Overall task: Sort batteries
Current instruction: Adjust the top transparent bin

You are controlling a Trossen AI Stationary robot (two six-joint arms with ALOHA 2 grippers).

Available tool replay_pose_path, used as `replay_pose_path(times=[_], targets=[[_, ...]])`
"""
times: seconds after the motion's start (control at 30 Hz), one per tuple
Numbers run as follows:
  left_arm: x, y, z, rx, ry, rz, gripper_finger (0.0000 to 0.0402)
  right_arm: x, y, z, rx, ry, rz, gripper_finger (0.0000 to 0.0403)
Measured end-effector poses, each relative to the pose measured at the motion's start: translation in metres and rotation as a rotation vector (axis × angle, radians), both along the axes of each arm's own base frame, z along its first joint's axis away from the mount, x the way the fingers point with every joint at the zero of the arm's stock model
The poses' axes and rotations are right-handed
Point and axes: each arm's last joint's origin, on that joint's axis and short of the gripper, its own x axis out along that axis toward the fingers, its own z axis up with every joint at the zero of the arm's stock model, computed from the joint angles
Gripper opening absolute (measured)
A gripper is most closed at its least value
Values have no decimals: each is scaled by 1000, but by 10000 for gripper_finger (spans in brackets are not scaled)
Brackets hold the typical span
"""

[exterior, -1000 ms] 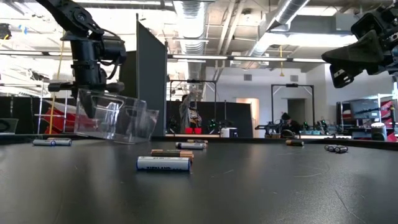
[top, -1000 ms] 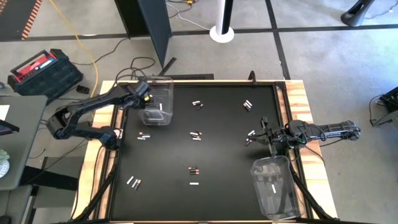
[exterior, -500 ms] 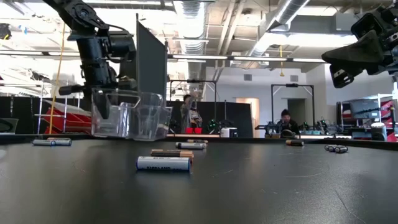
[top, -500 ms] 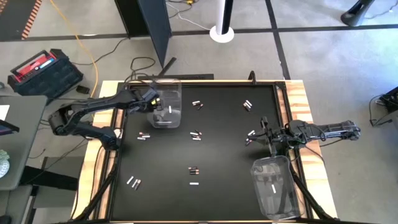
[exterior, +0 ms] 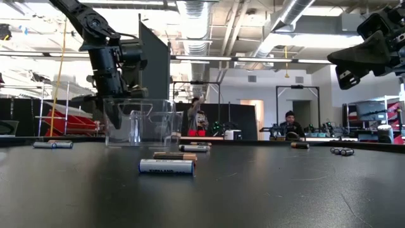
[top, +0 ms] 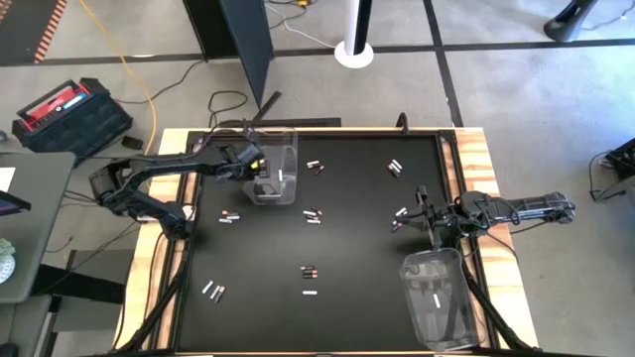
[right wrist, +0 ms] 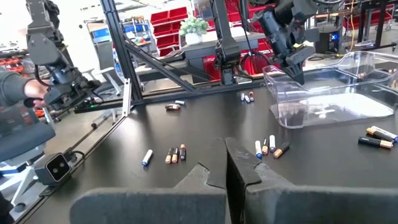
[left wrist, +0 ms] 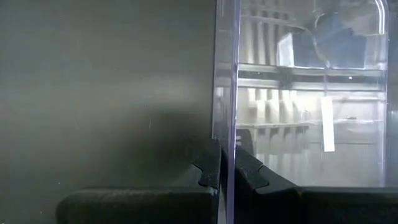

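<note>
From above, the left gripper (top: 254,164) is pinching a clear bin's (top: 278,177) wall; batteries (top: 313,214) are lying scattered on the mat. Low down, the bin (exterior: 140,123) is sitting upright. The right gripper (top: 429,220) is waiting closed, empty.

Table (top: 327,213): black mat top, wood edge showing on left and right sides.

Lying on mat:
- Clear bin (top: 275,176), far left part; one white label, no cells inside.
- Second clear bin (top: 436,297), near right corner; one white label, no cells inside.
- Batteries (top: 313,214) scattered in small clusters: mid-table, near the far edge, by the right side, the near-left corner, near-centre.
- Low view: white-labelled cell (exterior: 166,166) closest, on its side; dark ones just behind it.
</note>
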Motion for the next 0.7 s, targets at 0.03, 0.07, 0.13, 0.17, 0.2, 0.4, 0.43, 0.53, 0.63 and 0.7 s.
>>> replay_pose_path(times=[0.03, 0.07, 0.13, 0.17, 0.2, 0.4, 0.43, 0.53, 0.63, 0.7], targets=[[-1, 1, 1, 2, -4, 4, 2, 0, 0, 0, 0, 0, 0, 11], [-2, 1, 2, 2, -10, 6, 2, 0, 0, 0, 0, 1, 0, 11], [-3, 2, 3, -1, -18, 6, 5, 0, 0, 0, 0, 0, 0, 11], [-3, 2, 3, 1, -19, 8, 7, 0, 0, 0, 0, 0, 0, 11], [-2, 3, 4, 3, -20, 4, 8, 0, 0, 0, 0, 1, 0, 11], [-1, 3, 6, 15, -18, -18, 12, 0, 0, 0, 0, 1, 0, 11], [-2, 3, 6, 15, -15, -21, 13, 0, 0, 0, 0, 0, 0, 11], [-2, 3, 6, 23, -1, -46, 22, 0, 0, 0, 0, 0, 0, 11], [-2, 3, 6, 29, 7, -65, 37, 0, 0, 0, 0, 0, 0, 11], [-2, 3, 6, 31, 12, -74, 51, 0, 0, 0, 0, 1, 0, 11]])
